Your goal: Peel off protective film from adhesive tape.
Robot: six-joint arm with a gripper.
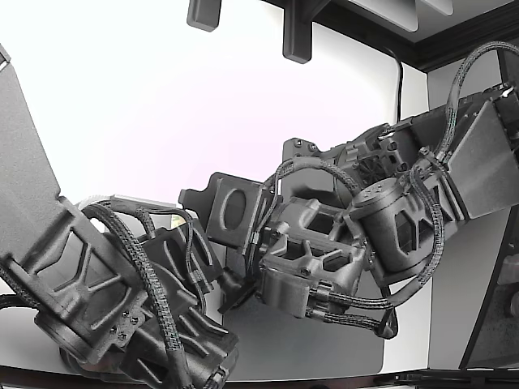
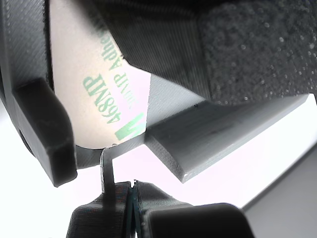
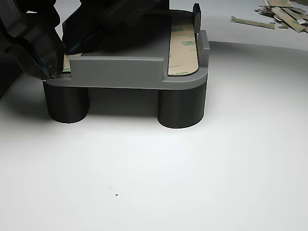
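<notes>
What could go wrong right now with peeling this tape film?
The gripper pinches only a thin tab of the film, so the tab may slip out or tear. The second strip on the gray fixture still carries its liner, and the two arms crowd together, so they might bump.

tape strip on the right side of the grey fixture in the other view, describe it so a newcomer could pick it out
Find the grey fixture on two dark round legs. Along its right edge lies a tan tape strip with green printing. Unlike the peeled scraps lying loose on the table behind, it lies flat in the fixture.
</notes>
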